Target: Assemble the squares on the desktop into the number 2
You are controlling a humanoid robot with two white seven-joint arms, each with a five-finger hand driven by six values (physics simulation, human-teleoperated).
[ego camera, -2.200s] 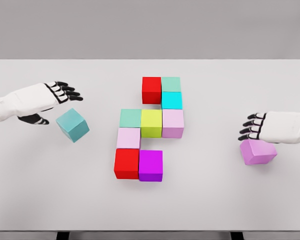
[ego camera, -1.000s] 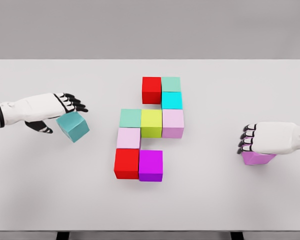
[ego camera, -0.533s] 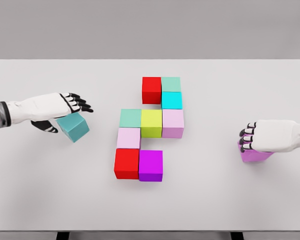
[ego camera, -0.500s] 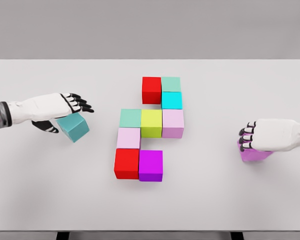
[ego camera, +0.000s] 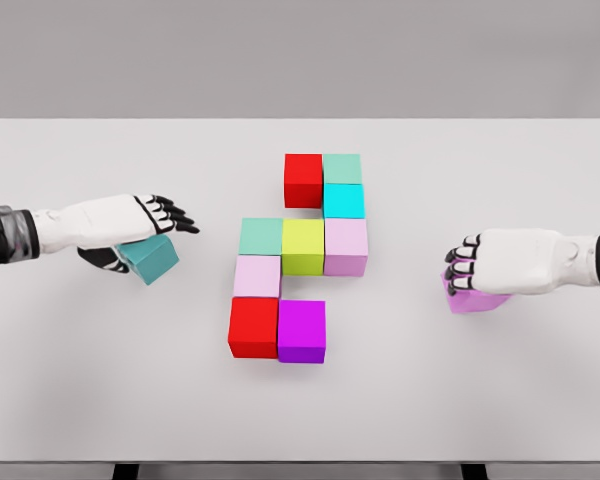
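Head view, white desktop (ego camera: 80, 380), grey wall (ego camera: 300, 55), left hand (ego camera: 130, 225) over teal cube (ego camera: 150, 257), grip unclear, right hand (ego camera: 500, 265) clasping pink cube (ego camera: 465, 298)

Left hand (ego camera: 130, 222): smooth white shell over palm and forearm, black segmented fingers with white bands, grey wrist cuff. Right hand (ego camera: 500, 266): same white casing, black banded fingers, dark grey ring at wrist.

- The left hand (ego camera: 130, 222) covers the top of the teal block (ego camera: 152, 258); whether the fingers actually touch it cannot be told.
- The right hand (ego camera: 505, 262) hides most of the pink block (ego camera: 467, 301), near the table's (ego camera: 540, 170) right edge.
- Both forearms are cut off by the picture's sides.
- The table's front corners run out of view.
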